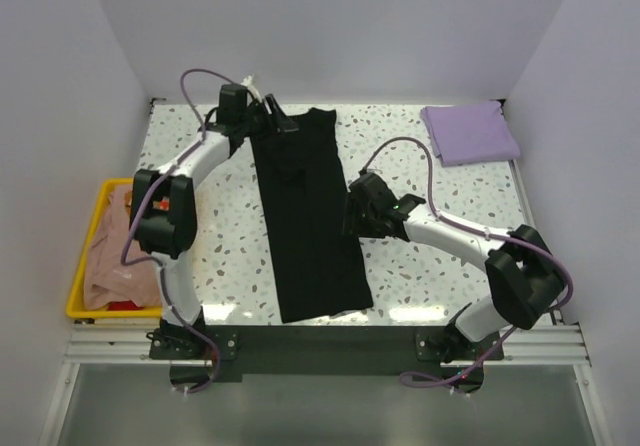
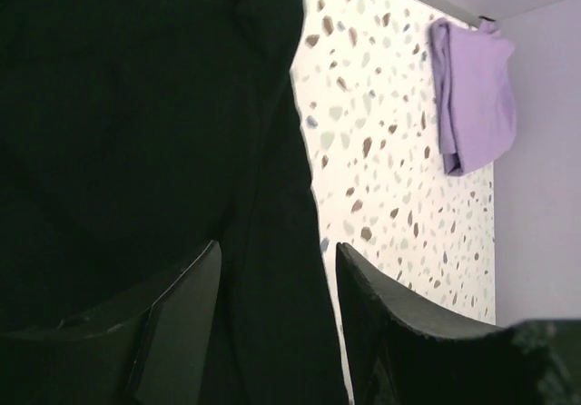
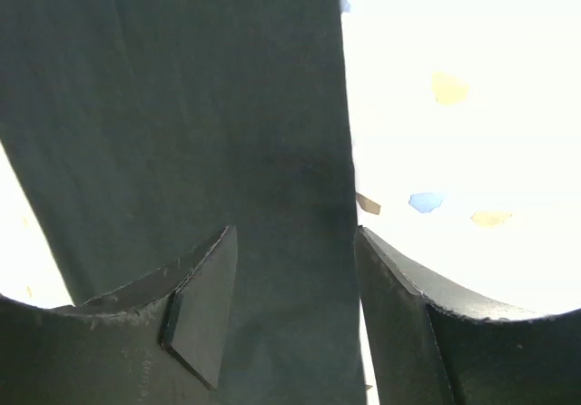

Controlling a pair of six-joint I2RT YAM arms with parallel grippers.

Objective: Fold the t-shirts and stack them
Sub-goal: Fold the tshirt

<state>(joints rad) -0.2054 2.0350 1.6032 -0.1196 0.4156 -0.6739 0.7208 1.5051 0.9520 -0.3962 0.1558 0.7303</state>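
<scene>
Matt black cloth t-shirt, soft lavender cloth t-shirt, glossy speckled table, yellow plastic tray.

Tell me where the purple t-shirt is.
In the top view, the purple t-shirt lies folded at the far right corner of the table, right of the black t-shirt.

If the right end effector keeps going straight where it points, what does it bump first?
Most likely the black t-shirt. Its long edge lies just ahead of the open right end effector, in line with its gap. I can't tell if it touches the cloth yet.
</scene>
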